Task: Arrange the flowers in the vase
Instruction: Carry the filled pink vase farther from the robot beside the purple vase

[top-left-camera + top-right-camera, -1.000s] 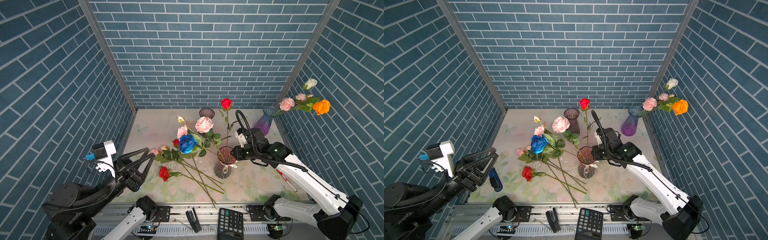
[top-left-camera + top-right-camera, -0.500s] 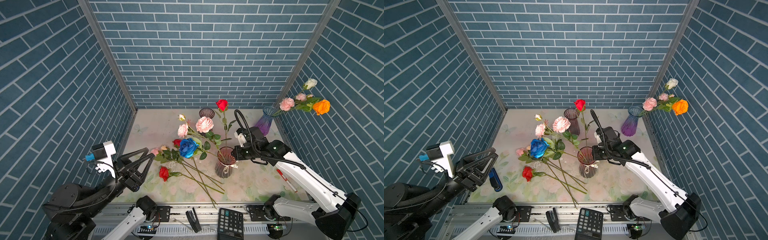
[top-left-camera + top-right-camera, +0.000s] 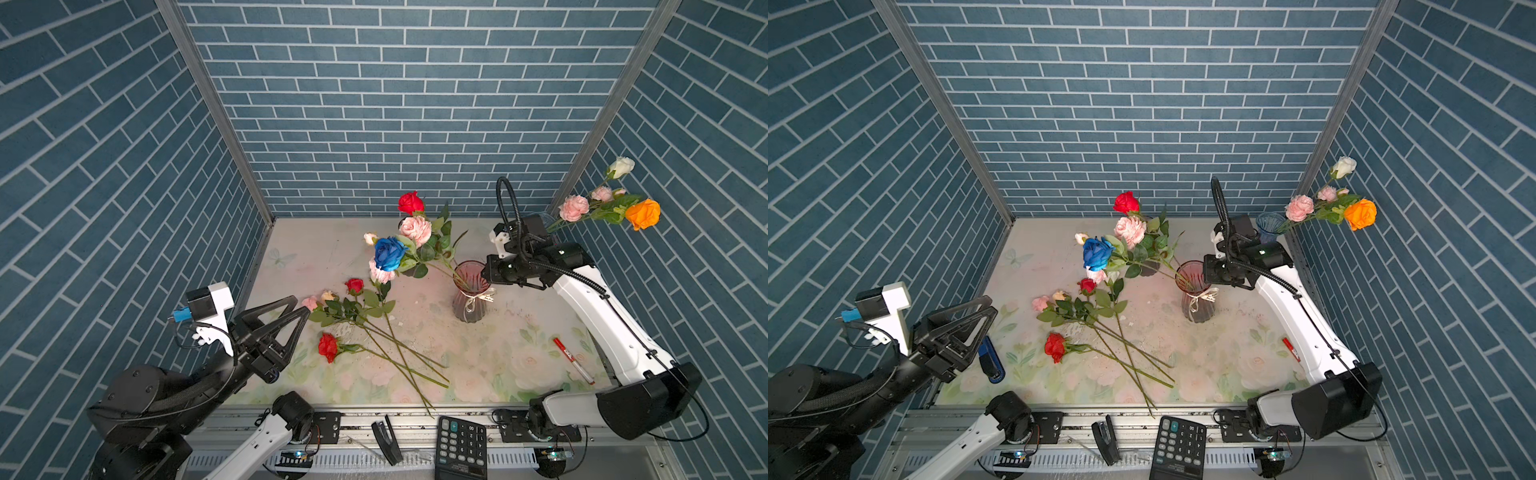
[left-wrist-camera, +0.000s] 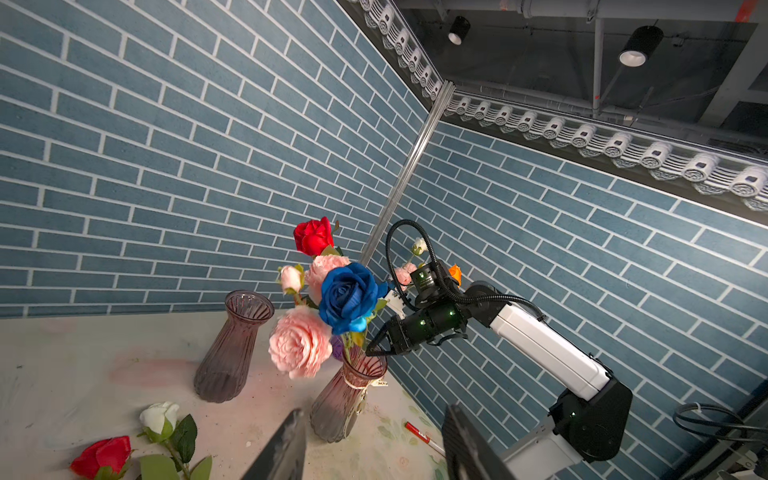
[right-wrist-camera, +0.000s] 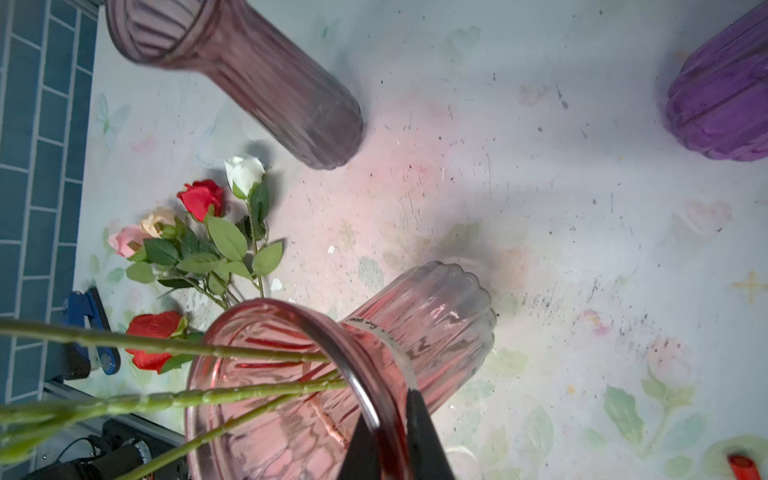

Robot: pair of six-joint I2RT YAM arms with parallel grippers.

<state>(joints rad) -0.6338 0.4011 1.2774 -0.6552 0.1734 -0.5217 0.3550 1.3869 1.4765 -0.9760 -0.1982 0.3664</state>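
My right gripper (image 5: 388, 409) was clamped on the rim of the pink vase (image 3: 471, 299), a finger either side of the glass, right of centre in both top views. The flowers (image 3: 390, 252) standing in it leaned toward the upper left. Loose flowers (image 3: 357, 309) lay on the table (image 3: 519, 332) left of it, and my left gripper (image 3: 302, 304) hung half open and empty at lower left.

Holds left gripper (image 3: 302, 304) raised at front left, jaws parted; extends right arm (image 3: 598, 316) forward with right gripper (image 5: 392, 419) pinched onto pink vase (image 3: 469, 303) rim
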